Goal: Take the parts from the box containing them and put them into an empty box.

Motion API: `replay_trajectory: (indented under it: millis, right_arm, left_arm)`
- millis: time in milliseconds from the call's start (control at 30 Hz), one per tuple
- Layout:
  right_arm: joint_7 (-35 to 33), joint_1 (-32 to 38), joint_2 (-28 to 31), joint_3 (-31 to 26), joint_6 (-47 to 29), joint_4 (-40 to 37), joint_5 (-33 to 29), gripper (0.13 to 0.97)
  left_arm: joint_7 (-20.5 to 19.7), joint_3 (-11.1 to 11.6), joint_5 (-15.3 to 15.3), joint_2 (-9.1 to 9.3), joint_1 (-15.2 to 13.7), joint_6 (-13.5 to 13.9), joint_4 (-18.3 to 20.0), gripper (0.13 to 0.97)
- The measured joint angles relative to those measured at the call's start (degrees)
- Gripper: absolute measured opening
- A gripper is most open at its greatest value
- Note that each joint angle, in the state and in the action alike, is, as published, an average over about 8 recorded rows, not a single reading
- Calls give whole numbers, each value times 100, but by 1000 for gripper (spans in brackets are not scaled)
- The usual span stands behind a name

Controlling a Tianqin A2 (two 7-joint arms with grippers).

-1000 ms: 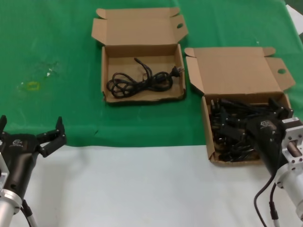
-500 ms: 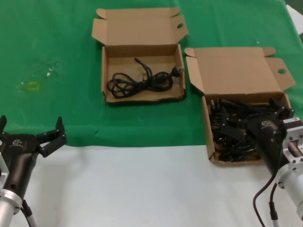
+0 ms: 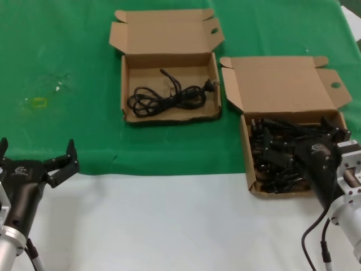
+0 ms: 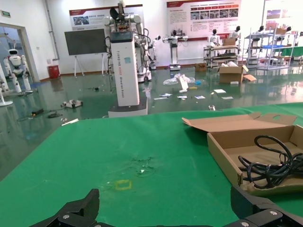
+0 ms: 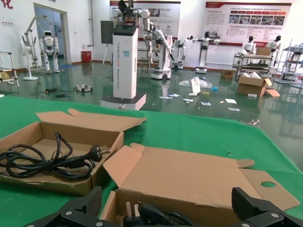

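The straight-walled box [image 3: 246,148] at the right holds a heap of black power cords [image 3: 271,158]. My right gripper [image 3: 302,141] is open and hangs low over this heap, jaws spread across the box. In the right wrist view a plug [image 5: 142,215] lies in the box below and beyond my gripper's open fingers, with nothing gripped. The wavy-walled box [image 3: 172,117], left of it and farther back, holds one looped cord [image 3: 166,97]; it also shows in the right wrist view [image 5: 47,161]. My left gripper [image 3: 36,157] is open and empty at the near left.
Both box lids [image 3: 282,84] lie open, folded back. A green cloth [image 3: 67,45] covers the far table, with bare white table [image 3: 169,226] in front. A small yellow square mark [image 3: 39,103] is on the cloth at the left.
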State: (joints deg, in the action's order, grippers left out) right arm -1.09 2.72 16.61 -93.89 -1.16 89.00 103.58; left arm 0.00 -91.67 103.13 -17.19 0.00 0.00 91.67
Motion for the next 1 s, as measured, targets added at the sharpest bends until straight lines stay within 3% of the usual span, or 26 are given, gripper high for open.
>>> replay_trajectory:
  millis: [1000]
  right_arm:
    - [0,0,0,0,0,0,0,966]
  left_arm:
    - [0,0,0,0,0,0,0,966]
